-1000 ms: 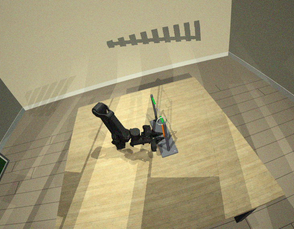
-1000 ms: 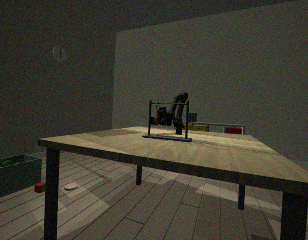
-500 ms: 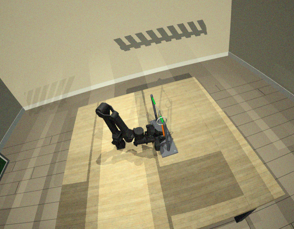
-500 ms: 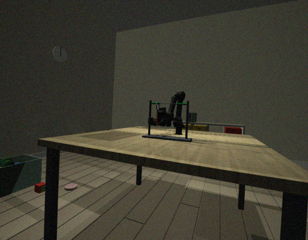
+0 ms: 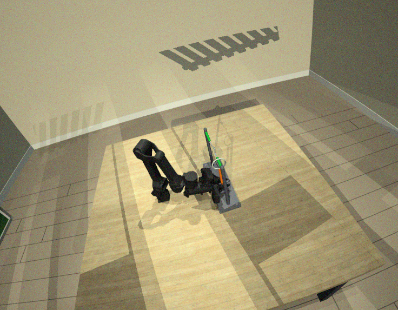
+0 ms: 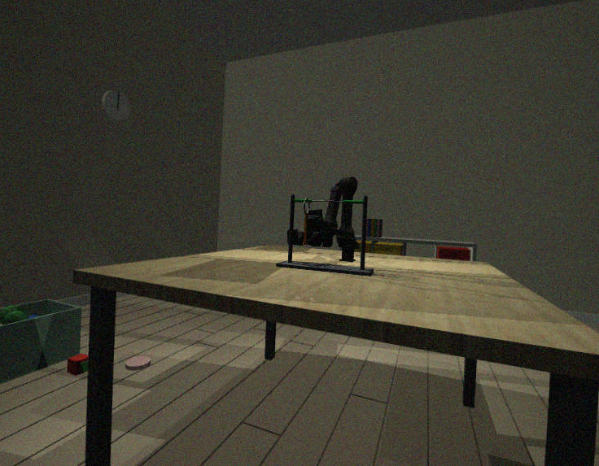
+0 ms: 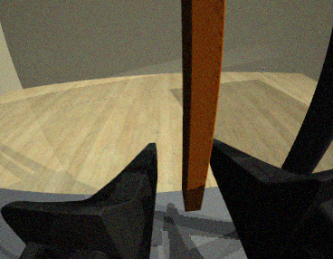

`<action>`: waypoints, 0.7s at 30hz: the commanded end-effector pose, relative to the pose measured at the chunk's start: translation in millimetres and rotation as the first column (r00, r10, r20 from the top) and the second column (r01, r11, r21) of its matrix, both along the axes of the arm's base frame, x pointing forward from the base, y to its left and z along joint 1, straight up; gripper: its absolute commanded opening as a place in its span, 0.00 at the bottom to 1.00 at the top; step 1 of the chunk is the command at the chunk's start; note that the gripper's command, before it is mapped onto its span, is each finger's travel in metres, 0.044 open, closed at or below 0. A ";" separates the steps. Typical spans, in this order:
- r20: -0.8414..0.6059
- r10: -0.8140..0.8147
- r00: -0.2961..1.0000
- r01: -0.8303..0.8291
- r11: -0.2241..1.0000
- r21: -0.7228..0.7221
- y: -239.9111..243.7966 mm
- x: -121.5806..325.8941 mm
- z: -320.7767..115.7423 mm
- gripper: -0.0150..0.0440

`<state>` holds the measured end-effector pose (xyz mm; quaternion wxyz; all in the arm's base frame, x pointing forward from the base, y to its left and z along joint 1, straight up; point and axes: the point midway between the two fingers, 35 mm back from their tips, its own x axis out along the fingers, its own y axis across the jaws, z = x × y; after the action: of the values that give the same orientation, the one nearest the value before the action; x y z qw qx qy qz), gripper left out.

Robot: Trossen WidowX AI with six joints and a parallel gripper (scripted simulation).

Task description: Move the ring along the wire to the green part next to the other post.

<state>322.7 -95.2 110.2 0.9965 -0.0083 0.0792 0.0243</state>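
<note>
Top view looks down from afar; exterior sits low, distant; wrist close; all share the table (image 6: 321,300).

We note a matte black arm (image 5: 158,168) throughout: chunky rounded links, cylindrical joint housings, no visible cables, markings or screws at this resolution. In the wrist view, the fingers appear as two dark, angular wedges tapering to points, with faceted charcoal surfaces.

1 ring (image 5: 218,163); 1 handle (image 7: 203,78); 2 posts (image 6: 290,229); 1 wire (image 6: 334,201); 1 arm (image 5: 164,172).

Arm folded low, tool (image 7: 183,174) fingers parted.
</note>
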 end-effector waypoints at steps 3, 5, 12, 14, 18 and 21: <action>0.003 -0.003 1.000 0.003 1.000 0.001 -0.5 0.9 0.8 0.53; 0.003 -0.003 1.000 0.003 1.000 0.001 -0.5 0.9 0.8 0.53; 0.003 -0.003 1.000 0.003 1.000 0.001 -0.5 0.9 0.8 0.53; 0.003 -0.003 1.000 0.003 1.000 0.001 -0.5 0.9 0.8 0.53; 0.001 0.000 1.000 0.000 1.000 -0.001 -0.1 0.5 0.3 0.39; 0.001 0.000 1.000 0.000 1.000 -0.001 -0.1 0.5 0.3 0.26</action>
<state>323.3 -95.3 110.5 0.9966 -0.0086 0.0787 0.0243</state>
